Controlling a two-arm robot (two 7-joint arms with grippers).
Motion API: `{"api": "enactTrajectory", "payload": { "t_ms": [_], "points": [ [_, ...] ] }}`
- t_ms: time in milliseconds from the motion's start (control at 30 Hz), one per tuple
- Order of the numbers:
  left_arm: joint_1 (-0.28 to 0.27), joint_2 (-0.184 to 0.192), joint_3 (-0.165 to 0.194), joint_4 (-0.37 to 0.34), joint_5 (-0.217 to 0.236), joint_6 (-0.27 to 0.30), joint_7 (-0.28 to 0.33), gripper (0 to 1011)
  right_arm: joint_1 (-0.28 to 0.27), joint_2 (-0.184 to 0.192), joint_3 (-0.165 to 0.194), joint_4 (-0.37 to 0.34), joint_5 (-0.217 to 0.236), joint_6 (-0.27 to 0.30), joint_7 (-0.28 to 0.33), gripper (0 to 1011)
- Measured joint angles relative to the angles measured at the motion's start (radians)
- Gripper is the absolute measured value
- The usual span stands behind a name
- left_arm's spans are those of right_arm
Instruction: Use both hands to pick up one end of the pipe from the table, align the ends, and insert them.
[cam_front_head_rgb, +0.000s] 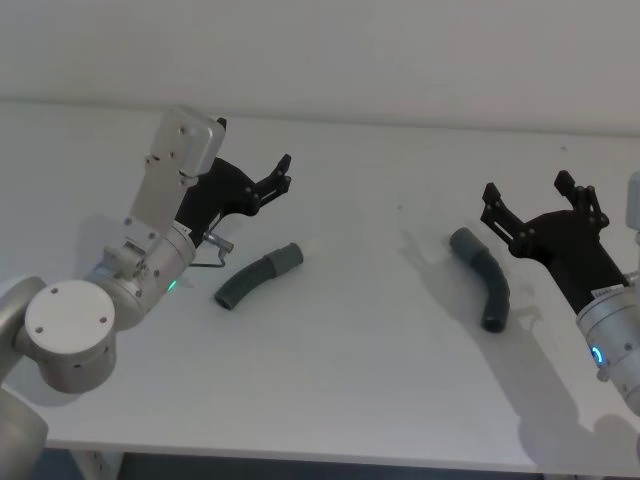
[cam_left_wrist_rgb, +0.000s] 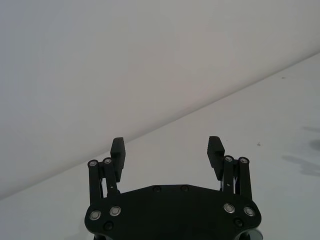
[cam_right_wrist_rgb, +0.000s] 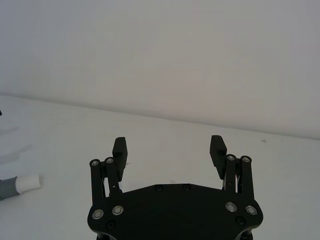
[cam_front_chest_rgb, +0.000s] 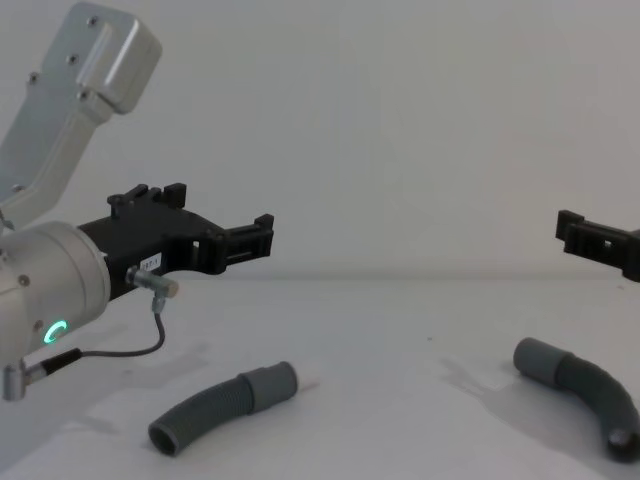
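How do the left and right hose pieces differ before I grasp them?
The left hose piece has a cuff ending in a white tip; the right hose piece has a plain grey cuff. The left one lies by the left gripper, the right one by the right gripper. Both are curved, corrugated and lie ungrasped on the table; both grippers are open.

Head looks down, chest across; both share table (cam_front_head_rgb: 350, 390).

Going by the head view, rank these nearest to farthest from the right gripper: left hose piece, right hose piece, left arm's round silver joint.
1. right hose piece, just left of the right gripper
2. left hose piece, left of centre
3. round silver joint, far left
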Motion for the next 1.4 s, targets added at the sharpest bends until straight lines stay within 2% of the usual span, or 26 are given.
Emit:
{"api": "enactTrajectory", "payload": {
  "t_ms": [1400],
  "points": [
    [0.0, 0.0, 0.001, 0.001, -0.001, 0.0, 0.0, 1001, 0.0, 0.0, 0.0, 0.0, 0.0, 0.0, 0.0, 1004]
  ]
}}
